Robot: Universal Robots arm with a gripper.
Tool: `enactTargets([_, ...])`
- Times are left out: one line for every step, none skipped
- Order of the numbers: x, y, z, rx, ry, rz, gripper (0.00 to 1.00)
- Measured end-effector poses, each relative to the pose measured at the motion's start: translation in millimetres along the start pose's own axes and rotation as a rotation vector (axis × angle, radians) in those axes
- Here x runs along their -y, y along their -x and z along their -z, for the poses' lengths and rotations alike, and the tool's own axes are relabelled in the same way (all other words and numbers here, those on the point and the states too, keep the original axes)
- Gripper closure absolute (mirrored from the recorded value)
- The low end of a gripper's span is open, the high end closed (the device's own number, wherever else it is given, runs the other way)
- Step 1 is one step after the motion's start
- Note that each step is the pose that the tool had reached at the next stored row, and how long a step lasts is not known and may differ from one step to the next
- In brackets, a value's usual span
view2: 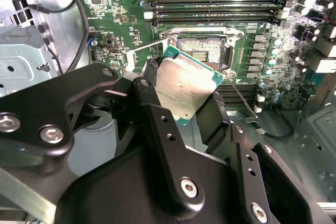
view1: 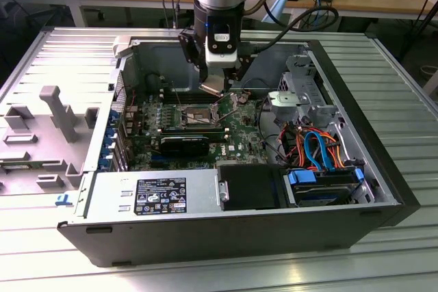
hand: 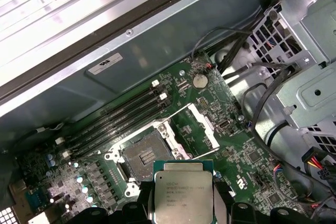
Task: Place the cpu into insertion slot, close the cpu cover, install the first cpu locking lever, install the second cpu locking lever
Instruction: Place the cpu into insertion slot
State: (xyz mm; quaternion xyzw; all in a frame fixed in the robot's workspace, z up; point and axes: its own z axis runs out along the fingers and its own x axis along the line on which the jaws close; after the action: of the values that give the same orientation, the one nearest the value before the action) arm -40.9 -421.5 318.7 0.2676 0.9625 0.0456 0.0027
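Note:
My gripper [view1: 213, 88] hangs inside the open computer case, shut on the cpu [view1: 213, 87], a small square chip with a silvery top. In both wrist views the cpu [view2: 186, 85] [hand: 182, 192] sits clamped between the black fingers [view2: 212, 114], tilted and a little above the board. The insertion slot [hand: 144, 153] [view2: 202, 51] is a dark square socket with a silver rim, lying bare just beyond the chip. The cpu cover [hand: 206, 124] stands swung open beside the socket. In the exterior view the socket [view1: 196, 113] lies below and slightly to the left of the gripper.
Long black memory slots [hand: 126, 111] [view2: 215, 3] run along one side of the socket. A metal drive cage [hand: 310, 77] with cable bundles [view1: 318, 145] fills the case's right part. A black fan shroud [view1: 250, 186] and the power supply [view1: 154, 196] sit at the near edge.

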Motion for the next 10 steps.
enactTargets([0.0,0.0,-0.1,0.0002,0.0001,-0.002,0.46])
enactTargets([0.0,0.0,-0.1,0.0003,0.0001,-0.004,0.46])
enactTargets([0.0,0.0,-0.2,0.0005,0.0001,-0.006,0.46])
enactTargets([0.0,0.0,-0.3,0.0008,0.0002,-0.01,0.46])
enactTargets([0.0,0.0,-0.4,0.0011,0.0002,-0.013,0.46])
enactTargets([0.0,0.0,-0.5,0.0013,0.0002,-0.015,0.46])
enactTargets([0.1,0.0,-0.6,0.0015,0.0004,-0.017,0.46])
enactTargets([0.1,0.0,-0.6,0.0017,0.0003,-0.019,0.46])
enactTargets([0.1,0.0,-0.7,0.0019,0.0004,-0.021,0.46])
enactTargets([0.1,0.0,-1.1,0.0029,0.0006,-0.032,0.46])
